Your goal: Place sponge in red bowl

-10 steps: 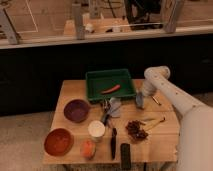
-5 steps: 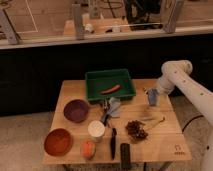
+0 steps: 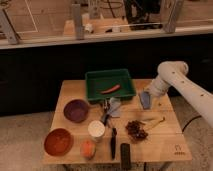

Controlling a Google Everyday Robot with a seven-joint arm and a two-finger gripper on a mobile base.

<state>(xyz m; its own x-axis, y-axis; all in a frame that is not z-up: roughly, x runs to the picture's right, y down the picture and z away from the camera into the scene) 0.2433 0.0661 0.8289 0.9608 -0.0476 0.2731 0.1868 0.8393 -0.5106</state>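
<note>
The red bowl [image 3: 58,141] sits at the front left corner of the wooden table [image 3: 165,142]. A bluish-grey soft piece [image 3: 114,107] that may be the sponge lies mid-table in front of the green tray [image 3: 110,79]. My gripper [image 3: 145,100] hangs low over the table's right side, right of the tray's front corner and far from the bowl. I cannot tell whether it holds anything.
A red chili [image 3: 111,89] lies in the tray. A purple bowl [image 3: 76,110], a white cup [image 3: 96,129], an orange object [image 3: 88,148], black items [image 3: 125,155], a dark bunch [image 3: 136,130] and a yellowish stick [image 3: 155,122] crowd the table. A counter stands behind.
The arm has swung up and away from the table's front right. The gripper has shifted slightly left, staying near the tray's right front corner.
</note>
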